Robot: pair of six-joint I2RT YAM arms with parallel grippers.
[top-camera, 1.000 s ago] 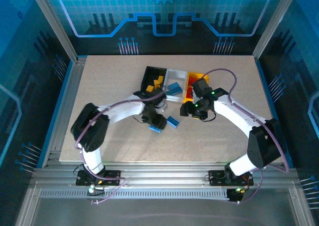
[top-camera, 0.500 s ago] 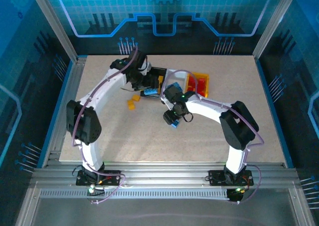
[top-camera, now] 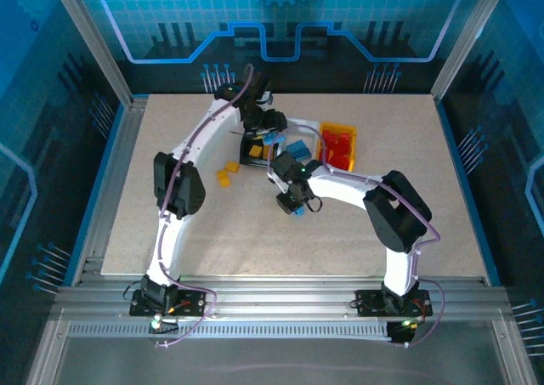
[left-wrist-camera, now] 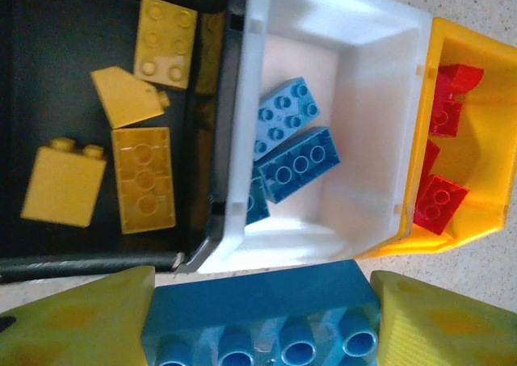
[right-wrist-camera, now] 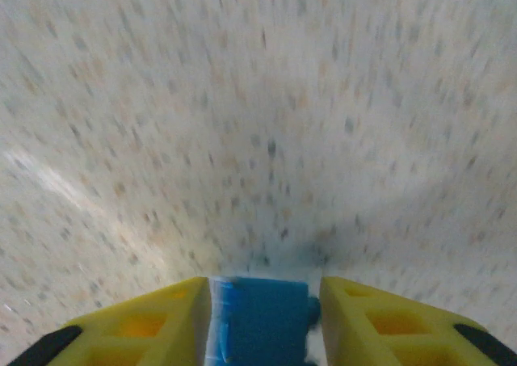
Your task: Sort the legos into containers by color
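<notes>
Since half a second ago your left arm has been swinging in from the left toward the white open-topped plastic bin [left-wrist-camera: 363, 91], while your right arm has been lowering toward the table.

Your left gripper [left-wrist-camera: 262, 281] is hovering just off one edge of the white bin, by the corner where that bin is joining the black plastic bin [left-wrist-camera: 48, 83]. Its yellow fingers [left-wrist-camera: 81, 321] are standing wide apart and clamping a blue studded plastic brick [left-wrist-camera: 262, 317] by its two ends, studs facing the wrist camera.

Inside the white bin, at least three blue bricks [left-wrist-camera: 300, 164] are lying close together. The black bin is touching the white bin's left side and holding four yellow-orange plastic bricks [left-wrist-camera: 144, 178]. The yellow plastic bin [left-wrist-camera: 485, 164] is touching the white bin's right side and holding red plastic bricks [left-wrist-camera: 440, 204].

Your right gripper [right-wrist-camera: 262, 289] is hanging close over the speckled beige table [top-camera: 408, 147], on the near side of the white bin and not far from it. Its jaws are parted only narrowly and closing around a second blue plastic brick [right-wrist-camera: 258, 321]; the table under it is blurring in the wrist view.

Two loose yellow-orange bricks [top-camera: 227, 166] are lying on the table left of the white bin, beyond the black bin, just beside each other.
</notes>
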